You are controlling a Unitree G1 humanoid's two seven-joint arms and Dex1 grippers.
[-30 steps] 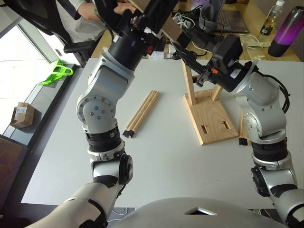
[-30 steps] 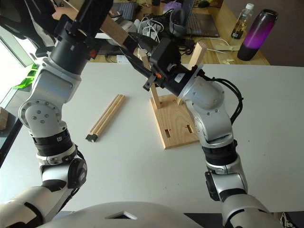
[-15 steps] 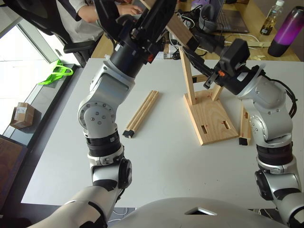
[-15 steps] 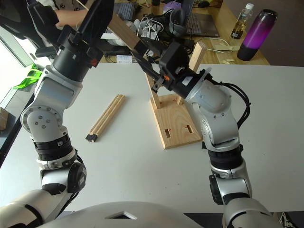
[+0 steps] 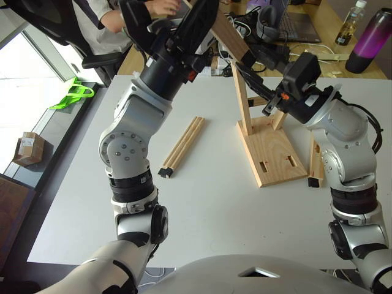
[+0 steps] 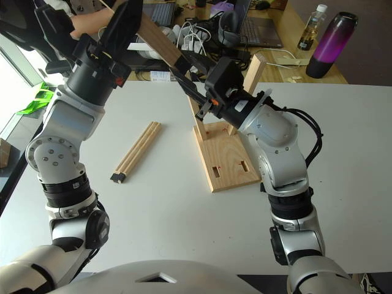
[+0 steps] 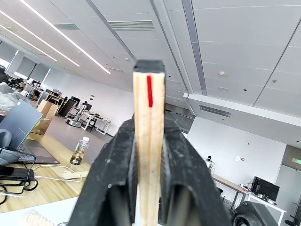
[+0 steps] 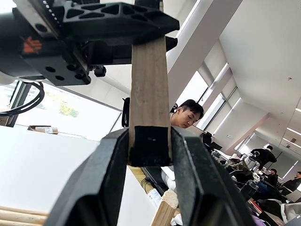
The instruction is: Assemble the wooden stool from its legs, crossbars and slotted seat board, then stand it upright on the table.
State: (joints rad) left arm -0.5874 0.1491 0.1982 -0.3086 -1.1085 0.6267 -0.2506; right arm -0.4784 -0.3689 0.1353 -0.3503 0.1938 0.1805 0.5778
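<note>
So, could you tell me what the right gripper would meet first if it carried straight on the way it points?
Probably the left gripper: the right gripper has its jaws on the black-capped end of the wooden leg, and the left gripper clamps that same leg farther along that line.

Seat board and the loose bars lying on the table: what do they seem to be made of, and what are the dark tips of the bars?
Seat board: pale, unpainted wood, perhaps pine; grain lines show and the surface looks matte. Loose bars: the same light bare wood. Their dark tips: black, likely rubber or plastic caps; the look leaves this open.
</note>
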